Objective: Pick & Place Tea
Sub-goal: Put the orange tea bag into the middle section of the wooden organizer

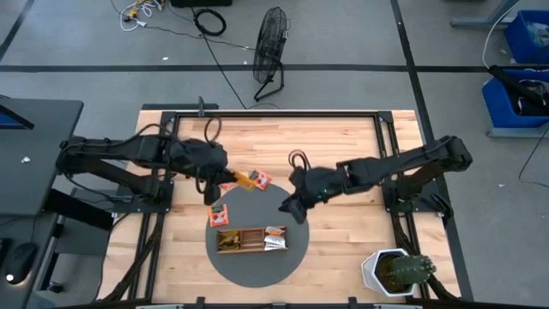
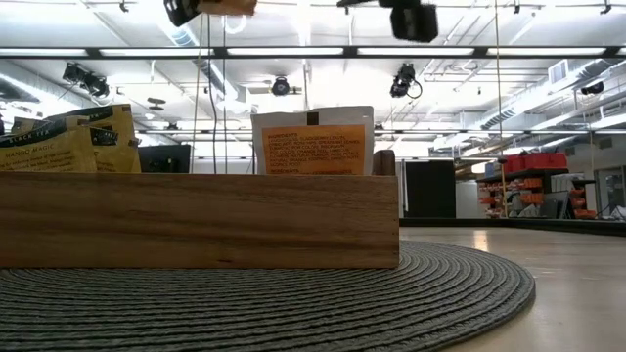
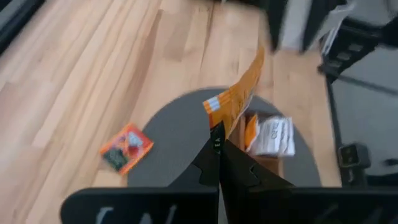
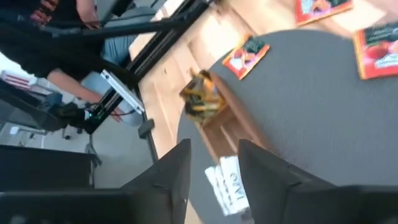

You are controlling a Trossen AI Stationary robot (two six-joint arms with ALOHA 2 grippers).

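Wide wooden counter [image 1: 343, 232] under both dark arms, and a round grey woven mat [image 1: 257, 266] lies near its front edge. On the mat sits the long wooden compartment tray [image 1: 243, 240]: yellow sachets [image 1: 225, 240] stand packed in one end, and a white sachet with an orange label [image 1: 275, 238] stands at the other end. In the low view that label faces the camera above the tray wall.

Left gripper [image 1: 214, 182] hangs above the counter just behind the mat, fingers pressed fully together on an orange sachet [image 3: 239, 99]. It is a flat paper oblong with a white stripe, pinched by one corner and standing up edge-on from the fingers.

Right gripper [image 1: 294, 209] hovers over the mat's back edge, beside the tray, fingers apart with nothing between them.

A red-orange sachet with a dark label [image 1: 220, 215] lies flat on the mat's rim. Another red one [image 1: 262, 180] lies on bare wood behind the mat.
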